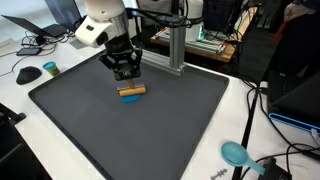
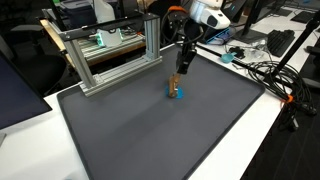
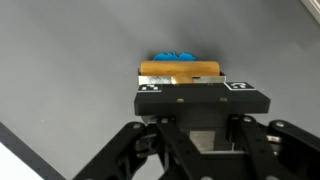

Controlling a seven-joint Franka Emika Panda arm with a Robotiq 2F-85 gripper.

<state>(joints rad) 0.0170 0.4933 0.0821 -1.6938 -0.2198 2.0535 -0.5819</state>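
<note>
Jaws: my gripper (image 1: pixel 125 78) is drawn in narrow, gripping the wooden roller (image 1: pixel 131 90).
Roller's place: right at my tips, down against the mat (image 1: pixel 180 130).
Edges: the mat's borders lie well away from my jaws.
Room: bare mat around; metal frame (image 2: pixel 110 50) stands off behind me.
Look: tan bar, with a blue piece (image 3: pixel 174 56) touching its far side.

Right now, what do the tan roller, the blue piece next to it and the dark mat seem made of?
The tan roller is probably wood: matte, warm even tone. The blue piece may be modelling dough, given its lumpy edge; too small to be sure. The dark mat looks like rubber or fabric: dull grey, no glare.
</note>
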